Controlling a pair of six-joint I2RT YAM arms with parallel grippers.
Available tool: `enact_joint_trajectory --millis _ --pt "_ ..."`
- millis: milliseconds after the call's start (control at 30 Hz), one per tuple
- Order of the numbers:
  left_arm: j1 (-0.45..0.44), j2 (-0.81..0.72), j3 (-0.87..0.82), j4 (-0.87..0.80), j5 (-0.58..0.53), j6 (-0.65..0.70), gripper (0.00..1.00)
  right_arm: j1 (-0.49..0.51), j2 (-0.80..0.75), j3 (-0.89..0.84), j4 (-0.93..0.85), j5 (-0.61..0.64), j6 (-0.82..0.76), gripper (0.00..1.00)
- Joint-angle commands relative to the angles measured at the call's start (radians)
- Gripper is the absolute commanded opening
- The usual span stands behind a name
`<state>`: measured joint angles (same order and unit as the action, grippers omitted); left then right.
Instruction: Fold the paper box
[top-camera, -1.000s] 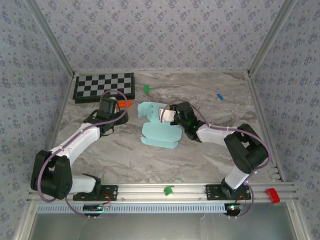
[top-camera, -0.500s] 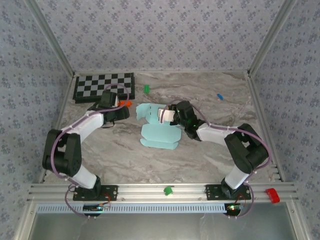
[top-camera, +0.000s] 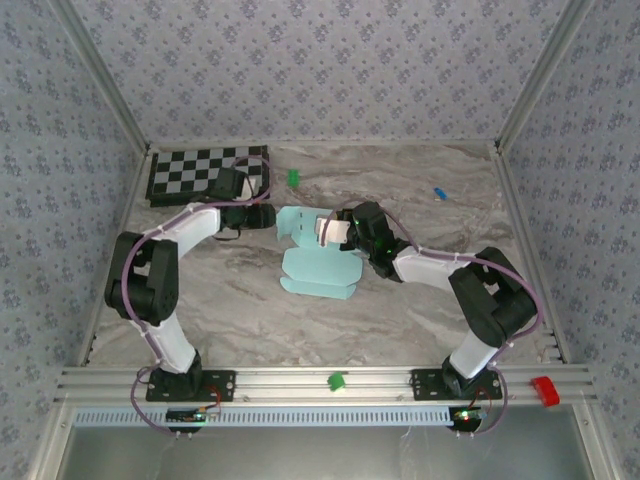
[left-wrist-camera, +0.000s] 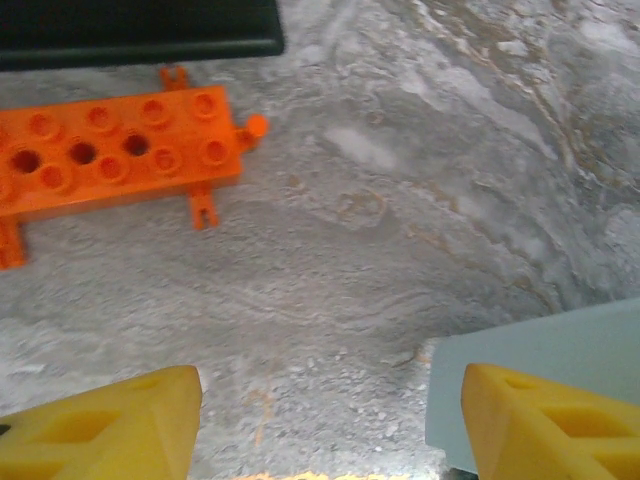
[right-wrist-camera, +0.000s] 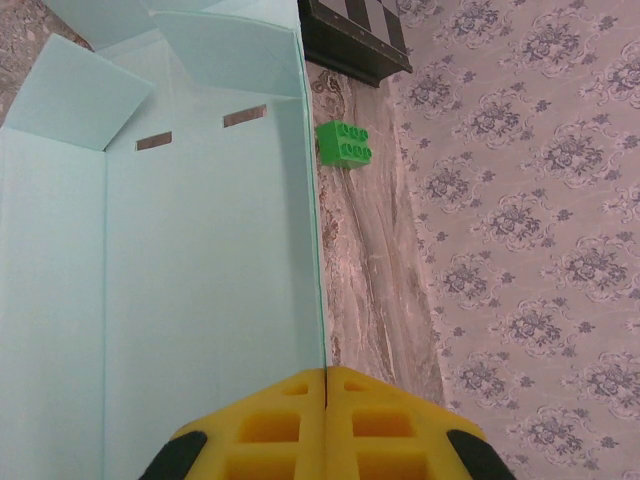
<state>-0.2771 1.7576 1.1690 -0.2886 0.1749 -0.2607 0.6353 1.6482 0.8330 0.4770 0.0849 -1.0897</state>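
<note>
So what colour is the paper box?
Pale light blue. The paper box shows best in the right wrist view.

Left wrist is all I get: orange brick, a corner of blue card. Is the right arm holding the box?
Observer: Yes, the right gripper is shut on one edge of the paper box.
Operator: Folded yet?
Observer: Partly. From above, its near part lies flat and the far flaps stand up.
Operator: Anything past it?
Observer: A green brick lies on the table between the box and the checkerboard.
</note>
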Motion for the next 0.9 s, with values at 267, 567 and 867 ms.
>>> enact_joint_trajectory --millis 267,567,867 --pt "-0.010 0.006 0.008 0.055 0.227 0.184 0.67 0.005 0.030 0.030 -0.028 -0.005 -0.004 0.00" --pt "-0.016 0.013 -0.011 0.075 0.323 0.241 0.65 0.006 0.043 0.036 -0.031 -0.004 -0.001 0.00" --pt "-0.016 0.015 -0.019 0.076 0.391 0.257 0.64 0.001 0.061 0.063 -0.044 0.001 0.002 0.00"
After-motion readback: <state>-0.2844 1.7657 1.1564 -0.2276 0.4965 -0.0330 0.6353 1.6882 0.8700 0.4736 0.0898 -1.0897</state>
